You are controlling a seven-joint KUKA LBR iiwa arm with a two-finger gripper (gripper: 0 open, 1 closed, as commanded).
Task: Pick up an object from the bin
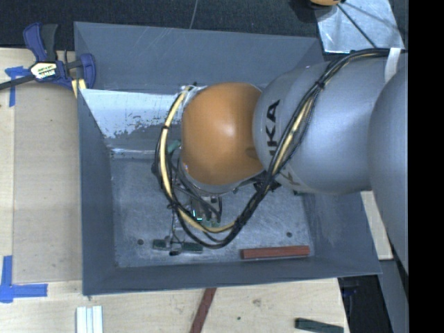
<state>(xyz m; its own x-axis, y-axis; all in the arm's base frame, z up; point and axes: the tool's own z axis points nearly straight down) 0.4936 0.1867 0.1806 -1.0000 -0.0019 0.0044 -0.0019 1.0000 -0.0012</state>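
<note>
My gripper (200, 210) hangs low over the middle-left of the bin floor, mostly covered from above by the arm's orange dome and its cables. Just below it, toward the front wall, a small dark thing with a greenish part (179, 245) lies on the floor; whether the gripper touches it is hidden. A flat reddish-brown bar (275, 253) lies along the front wall, to the right of the gripper and apart from it.
The big grey arm reaches in from the right and covers the bin's right and back part. The bare grey floor shows to the left of the gripper, with a small dark speck (141, 242) near the front left.
</note>
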